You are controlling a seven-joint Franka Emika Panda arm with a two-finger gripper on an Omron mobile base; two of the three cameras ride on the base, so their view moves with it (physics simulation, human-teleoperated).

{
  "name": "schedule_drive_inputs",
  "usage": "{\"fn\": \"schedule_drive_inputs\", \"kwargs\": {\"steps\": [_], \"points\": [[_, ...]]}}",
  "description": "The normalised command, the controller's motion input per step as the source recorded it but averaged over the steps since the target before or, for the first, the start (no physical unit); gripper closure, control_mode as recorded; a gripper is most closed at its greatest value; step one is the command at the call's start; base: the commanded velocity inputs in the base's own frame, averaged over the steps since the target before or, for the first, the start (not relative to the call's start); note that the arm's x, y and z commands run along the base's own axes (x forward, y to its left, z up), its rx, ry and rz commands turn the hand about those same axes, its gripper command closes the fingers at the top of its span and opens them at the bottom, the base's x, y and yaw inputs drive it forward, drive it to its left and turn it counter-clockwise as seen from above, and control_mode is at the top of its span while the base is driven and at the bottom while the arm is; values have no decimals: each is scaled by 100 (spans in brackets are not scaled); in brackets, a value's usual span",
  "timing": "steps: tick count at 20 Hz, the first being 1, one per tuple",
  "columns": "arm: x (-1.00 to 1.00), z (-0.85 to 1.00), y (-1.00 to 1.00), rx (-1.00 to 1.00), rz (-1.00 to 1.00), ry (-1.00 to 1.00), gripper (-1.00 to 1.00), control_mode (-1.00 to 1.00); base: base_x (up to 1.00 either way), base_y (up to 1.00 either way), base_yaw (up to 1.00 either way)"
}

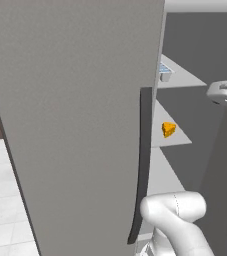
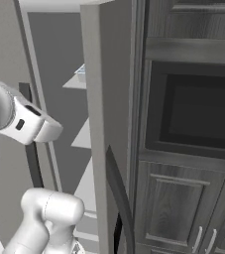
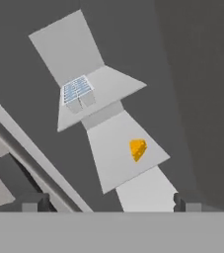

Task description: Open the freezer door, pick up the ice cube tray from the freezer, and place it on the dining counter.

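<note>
Gripper: my two-finger gripper (image 3: 107,202) shows in the hand view as two small dark finger tips (image 3: 30,202) low at either side, spread wide with nothing between them.

Hand view, tray: small oblong grey ice cube tray with pale blue cells (image 3: 78,91) lies on a pale flat shelf (image 3: 116,86) inside the tall grey freezer (image 3: 192,74), at the shelf's front edge, well apart from my tips.

Hand view, cheese: orange cheese wedge (image 3: 137,149) sits on the next pale shelf (image 3: 108,153); picture is rolled, so I cannot read room directions from it.

Hand view, door: edge of the matte grey freezer door (image 3: 15,148) runs slantwise across the left.

Left base view, door: left door (image 1: 75,125) stands shut, taking up the left and middle; its long slim dark vertical handle (image 1: 142,165) runs along its right edge.

Left base view, interior: tray (image 1: 164,70) pokes out past the door edge on an upper shelf; cheese wedge (image 1: 168,129) sits on the shelf below it.

Left base view, arm: my white arm (image 1: 180,220) rises at lower right.

Right base view, interior: a corner of the tray (image 2: 80,73) shows on an upper shelf, mostly hidden by the open grey freezer door.

Right base view, surroundings: dark wood-grain wall cabinets (image 2: 183,213) with a dark built-in oven window (image 2: 198,116) stand right of the freezer.
</note>
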Motion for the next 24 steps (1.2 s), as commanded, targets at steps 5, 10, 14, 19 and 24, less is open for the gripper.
{"fn": "schedule_drive_inputs", "kwargs": {"steps": [5,10,14,19,24], "points": [[4,14,13,20,-11,-6,-100,-100,0,0,0],[11,4,15,20,-15,-6,-100,-100,0,0,0],[14,9,1,25,-14,-4,-100,-100,0,0,0],[30,24,-4,28,-5,-1,-100,-100,0,0,0],[41,23,-3,21,0,0,-100,-100,0,0,0]]}}
